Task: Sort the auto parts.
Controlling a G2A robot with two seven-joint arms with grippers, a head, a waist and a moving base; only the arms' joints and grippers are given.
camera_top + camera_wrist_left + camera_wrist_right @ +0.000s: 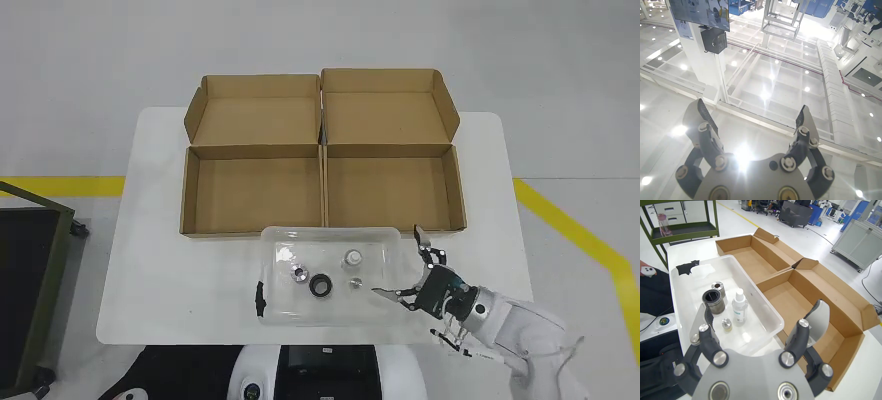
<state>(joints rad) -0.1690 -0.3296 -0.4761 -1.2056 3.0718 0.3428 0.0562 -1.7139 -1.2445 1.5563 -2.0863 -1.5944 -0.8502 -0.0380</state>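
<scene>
Logging positions, all taken from the clear bin (320, 231) that sits on the surface (150, 250).

Inside the bin, left to right:
- The steel cylinder (297, 272) is in the left half.
- The bearing sleeve (321, 286) is just beside it on the right. Whether the two touch I cannot tell.
- The spray bottle (352, 258) and steel knob (355, 283) are near the bin's middle, with the knob on the robot's side of the bottle.

All four stand upright with the long axis vertical, and the sleeve's bore faces up.

Behind the bin are two open cardboard boxes side by side, the left box (253, 190) and the right box (392, 188). No part has been sorted into either yet.

The right end effector (397, 261) hovers at the bin's right end with its fingers wide apart, holding nothing. It points leftward along the bin's long axis. Every part lies to its left: knob and bottle nearest, then the sleeve, with the cylinder farthest.

The left end effector (752, 106) also has its fingers apart and holds nothing. It is aimed up at the ceiling, away from the bin.

Judgement: sorting has not started, and the right arm is the nearer one. The coming move looks like a short reach leftward into the bin, then down. With upright parts, the fingers would close across a diameter. The main risk is tipping the bottle, which stands close by the knob.
</scene>
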